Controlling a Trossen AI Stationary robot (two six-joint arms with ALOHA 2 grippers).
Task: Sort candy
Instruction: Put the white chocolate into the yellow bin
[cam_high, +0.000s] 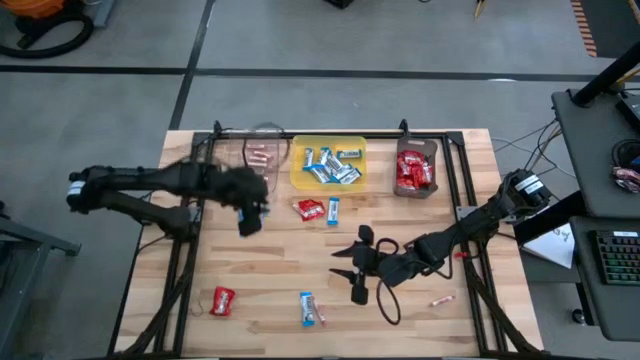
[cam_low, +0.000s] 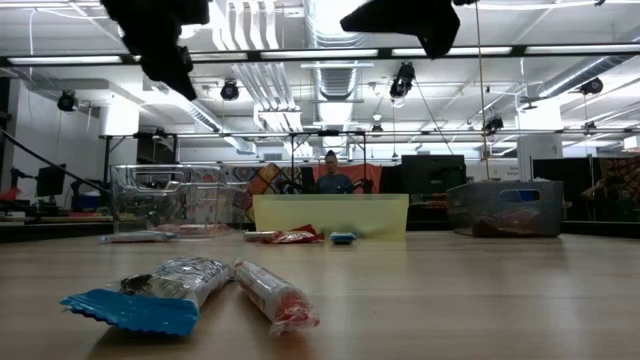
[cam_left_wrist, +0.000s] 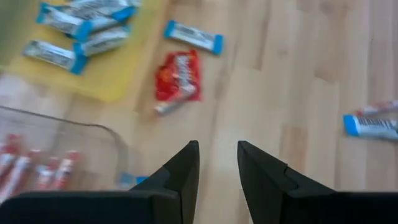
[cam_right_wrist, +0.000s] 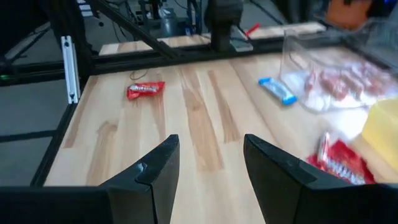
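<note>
Pale wooden tabletop (cam_high: 270, 280) w/ three trays along its far edge: clear plastic tray (cam_high: 252, 158) holding thin pinkish stick candies (cam_high: 261, 155), yellow rectangular tray (cam_high: 328, 163) w/ blue-and-white bars (cam_high: 332, 166), dark tray (cam_high: 415, 168) w/ red packets (cam_high: 413, 172).

Loose candy left to sort: red packet (cam_high: 310, 209) and blue-and-white bar (cam_high: 333, 210) just in front of the yellow tray, a stick lying against that packet in the left wrist view; another red packet (cam_high: 222, 300) near the front-left corner; blue bar w/ a stick (cam_high: 311, 309) at the front edge, centre; one pinkish stick (cam_high: 442, 300) toward the front-right.

Left gripper (cam_left_wrist: 216, 163) hovers beside the clear tray's front corner, fingers apart w/ a narrow gap, nothing between them. Right gripper (cam_right_wrist: 210, 158) sits mid-table, fingers spread, empty, facing the left side.

Likely step: left arm goes for the next loose piece. To do it well: pick the stick by the red packet first, approach straight down, line fingers across its short width, avoid catching the packet's wrapper, lift clear before swinging over the clear tray's wall.
</note>
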